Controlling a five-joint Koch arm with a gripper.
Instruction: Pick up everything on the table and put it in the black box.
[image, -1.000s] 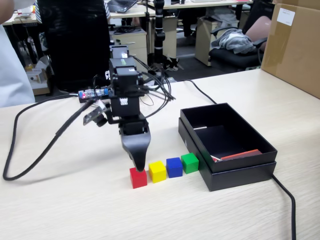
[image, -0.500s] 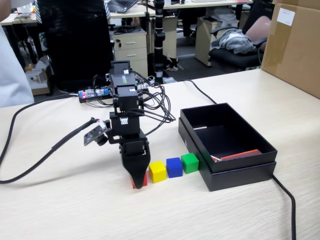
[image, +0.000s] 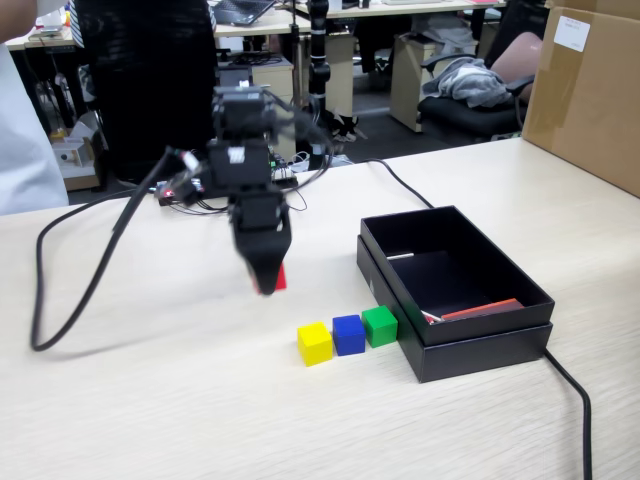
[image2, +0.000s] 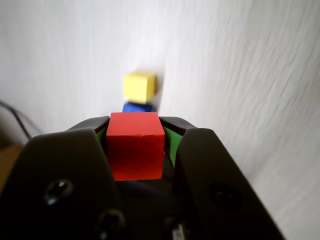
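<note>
My gripper (image: 267, 282) hangs above the table (image: 150, 400), shut on the red cube (image: 279, 278). In the wrist view the red cube (image2: 135, 145) sits squarely between the two black jaws of the gripper (image2: 135, 125). A yellow cube (image: 314, 343), a blue cube (image: 348, 334) and a green cube (image: 380, 325) stand in a row on the table, right of and below the gripper. The yellow cube (image2: 139, 86) and part of the blue cube (image2: 136, 107) show beyond the red one. The black box (image: 452, 290) stands open just right of the green cube.
A black cable (image: 60, 290) loops over the table's left side, and another cable (image: 575, 400) runs past the box's near right corner. A brown carton (image: 590, 90) stands at the back right. A red strip (image: 480, 309) lies inside the box.
The gripper came down onto the red cube at the left end of the row, closed on it, and has lifted it up and slightly back off the table.
</note>
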